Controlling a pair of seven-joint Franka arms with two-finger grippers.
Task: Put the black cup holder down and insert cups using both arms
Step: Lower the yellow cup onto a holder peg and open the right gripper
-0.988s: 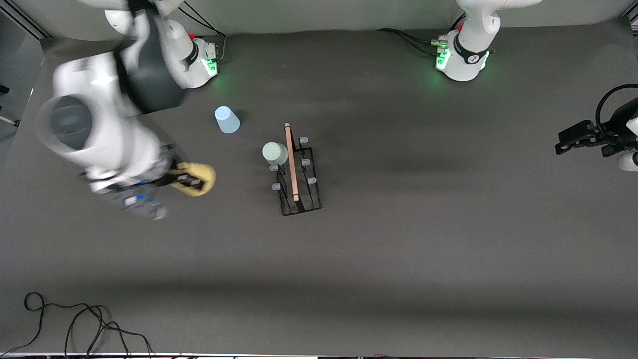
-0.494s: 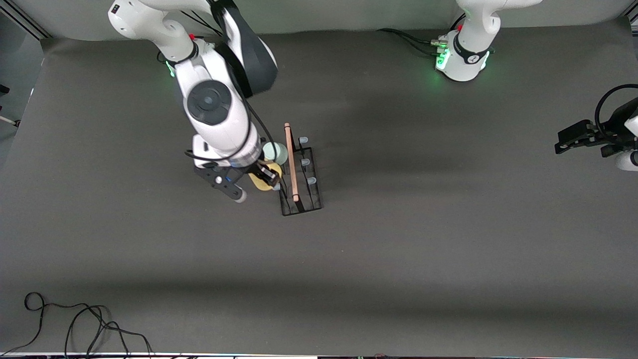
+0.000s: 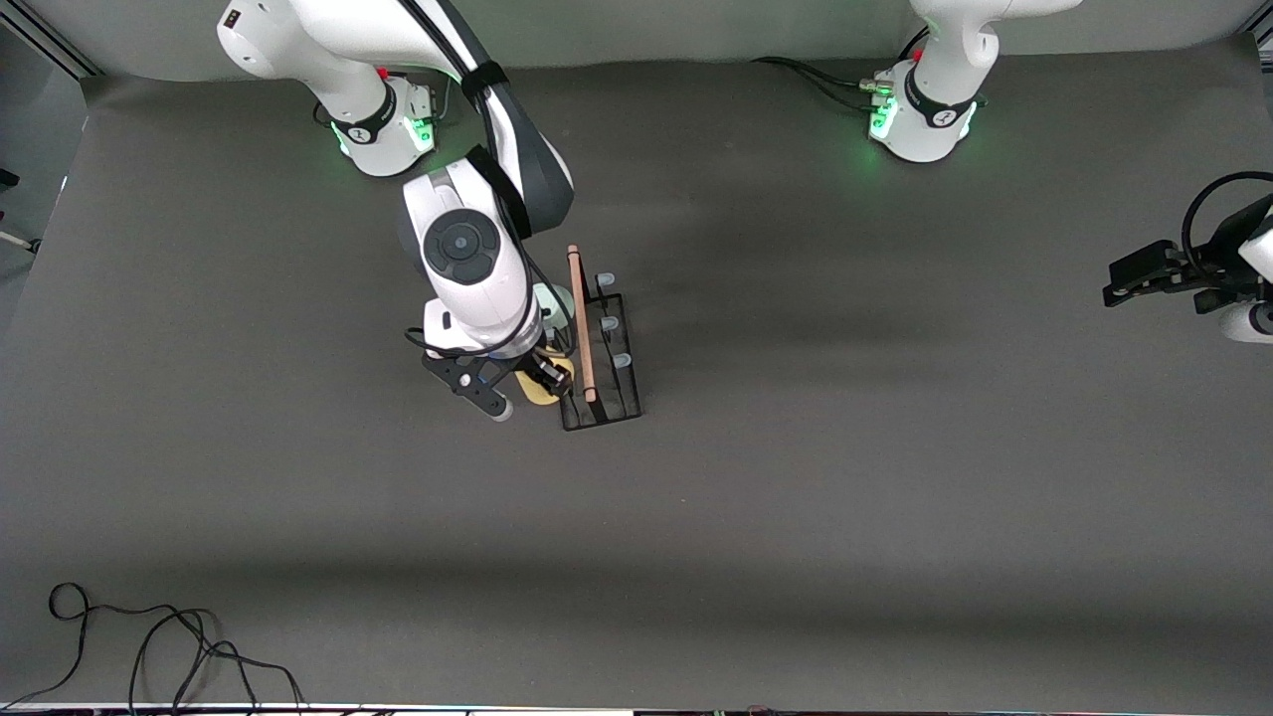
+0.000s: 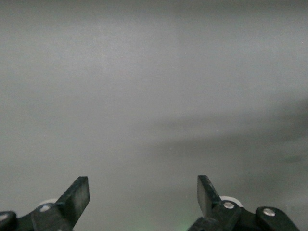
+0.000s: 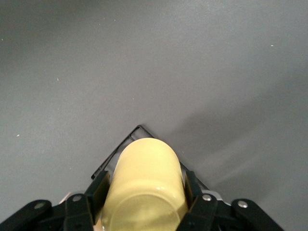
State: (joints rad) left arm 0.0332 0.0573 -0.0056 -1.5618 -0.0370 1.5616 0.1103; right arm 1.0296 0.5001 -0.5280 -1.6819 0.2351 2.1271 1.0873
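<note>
The black cup holder (image 3: 607, 363) stands mid-table, its wooden rod handle on top. A pale green cup (image 3: 553, 298) sits on a peg at the side toward the right arm, partly hidden by that arm. My right gripper (image 3: 540, 381) is shut on a yellow cup (image 3: 543, 390), held beside the holder's corner nearest the front camera. In the right wrist view the yellow cup (image 5: 147, 180) fills the gap between the fingers (image 5: 100, 188), with a wire corner of the cup holder (image 5: 136, 130) just past it. My left gripper (image 3: 1134, 278) waits open at the left arm's end of the table; the left wrist view shows the left gripper (image 4: 143, 197) with nothing in it.
The two green-lit bases (image 3: 383, 134) (image 3: 920, 119) stand along the edge farthest from the front camera. A loose black cable (image 3: 149, 636) lies at the edge nearest that camera, toward the right arm's end.
The right arm has swung the yellow cup from the right arm's end of the table over to the cup holder. It now covers the light blue cup. The left arm has barely moved.
</note>
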